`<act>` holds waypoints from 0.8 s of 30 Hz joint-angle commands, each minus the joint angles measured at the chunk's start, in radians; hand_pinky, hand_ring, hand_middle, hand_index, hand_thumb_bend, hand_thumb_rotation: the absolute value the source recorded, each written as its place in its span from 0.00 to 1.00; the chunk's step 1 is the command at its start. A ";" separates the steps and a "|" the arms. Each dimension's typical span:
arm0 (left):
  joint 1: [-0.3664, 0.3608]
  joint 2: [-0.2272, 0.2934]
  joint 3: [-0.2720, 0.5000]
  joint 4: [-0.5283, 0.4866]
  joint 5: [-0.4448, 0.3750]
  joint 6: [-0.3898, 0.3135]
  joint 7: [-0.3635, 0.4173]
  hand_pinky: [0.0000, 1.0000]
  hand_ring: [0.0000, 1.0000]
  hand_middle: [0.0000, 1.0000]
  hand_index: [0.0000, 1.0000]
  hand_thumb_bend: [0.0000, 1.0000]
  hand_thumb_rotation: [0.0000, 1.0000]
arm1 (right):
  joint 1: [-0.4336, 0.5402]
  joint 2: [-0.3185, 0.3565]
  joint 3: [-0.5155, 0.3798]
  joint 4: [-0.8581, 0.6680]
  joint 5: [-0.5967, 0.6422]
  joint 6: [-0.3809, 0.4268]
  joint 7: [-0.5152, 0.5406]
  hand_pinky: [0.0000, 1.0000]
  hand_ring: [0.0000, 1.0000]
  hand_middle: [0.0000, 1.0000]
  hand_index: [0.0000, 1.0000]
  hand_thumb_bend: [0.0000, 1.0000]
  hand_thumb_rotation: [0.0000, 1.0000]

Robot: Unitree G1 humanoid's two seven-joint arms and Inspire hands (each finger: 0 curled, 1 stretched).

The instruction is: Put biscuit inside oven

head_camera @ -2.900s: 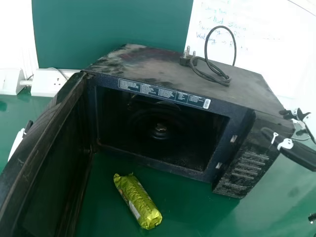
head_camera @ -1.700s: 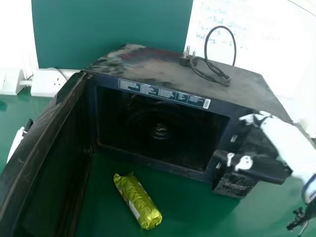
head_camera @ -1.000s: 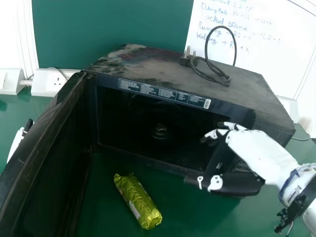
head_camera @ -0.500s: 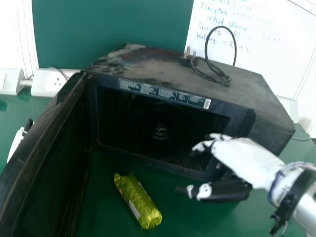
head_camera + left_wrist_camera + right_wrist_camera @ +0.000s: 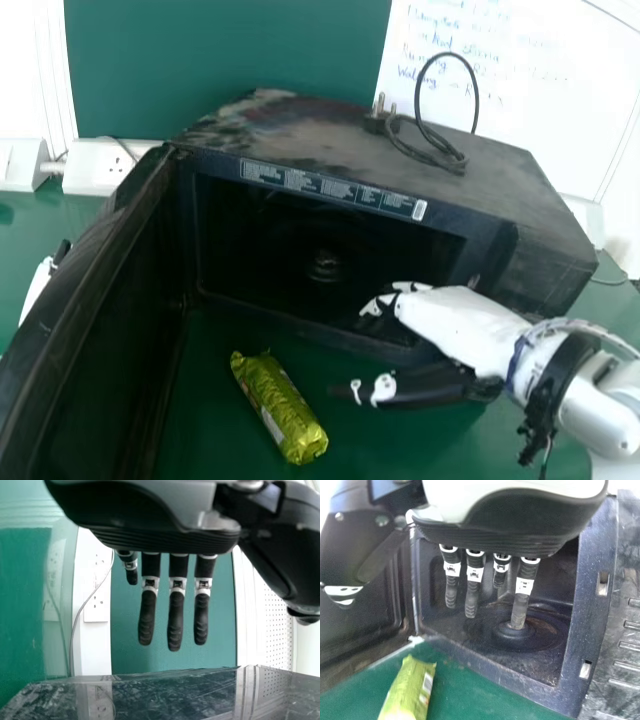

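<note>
The right hand (image 5: 440,320) is in front of the oven's right part, to the right of the biscuit packet (image 5: 279,406), fingers and thumb extended and holding nothing. In the right wrist view, the right hand (image 5: 472,587) hangs open before the cavity, and the green packet (image 5: 411,690) lies apart from it on the table. The black oven (image 5: 350,178) stands with its door (image 5: 75,300) swung wide at the left. Beyond the door is the left hand (image 5: 40,282); in the left wrist view the left hand (image 5: 175,615) has straight fingers.
A coiled cable with a plug (image 5: 430,145) lies on top of the oven. A white socket box (image 5: 95,167) sits behind it at the left. The green table (image 5: 370,440) extends before the oven, and a whiteboard (image 5: 520,80) stands at the back right.
From the right side, my right hand has come leftward and lower, across the oven's control panel, toward the packet. The packet, oven and door have stayed in place.
</note>
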 commanded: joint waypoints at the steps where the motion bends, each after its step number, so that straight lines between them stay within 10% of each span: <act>1: -0.009 -0.002 -0.008 0.017 0.003 -0.030 -0.012 0.33 0.38 0.43 0.48 0.52 0.08 | -0.032 0.009 0.027 -0.002 0.011 0.030 0.010 0.25 0.36 0.46 0.84 0.95 0.67; 4: -0.015 -0.003 -0.007 0.035 -0.008 -0.050 -0.029 0.33 0.39 0.44 0.48 0.52 0.08 | -0.060 0.016 0.051 -0.005 0.020 0.067 0.012 0.27 0.43 0.55 0.83 0.99 0.71; 10: -0.016 -0.006 -0.008 0.046 0.008 -0.074 -0.026 0.33 0.38 0.44 0.48 0.52 0.08 | -0.089 0.051 0.124 0.001 0.023 0.138 0.013 0.13 0.22 0.32 0.84 0.93 0.67; 15: -0.015 -0.012 -0.009 0.038 0.005 -0.078 -0.028 0.32 0.38 0.43 0.48 0.52 0.08 | -0.116 0.091 0.208 -0.017 -0.003 0.203 -0.001 0.19 0.32 0.46 0.85 0.93 0.64; 18: -0.015 -0.013 -0.010 0.033 0.010 -0.079 -0.027 0.32 0.38 0.43 0.48 0.52 0.08 | -0.151 0.090 0.286 -0.032 -0.043 0.247 0.009 0.50 0.67 0.74 0.84 0.94 0.67; 24: -0.019 -0.013 -0.009 0.039 0.002 -0.073 -0.034 0.32 0.38 0.43 0.48 0.52 0.08 | -0.220 0.126 0.451 -0.045 -0.116 0.364 0.030 0.41 0.56 0.66 0.85 0.93 0.68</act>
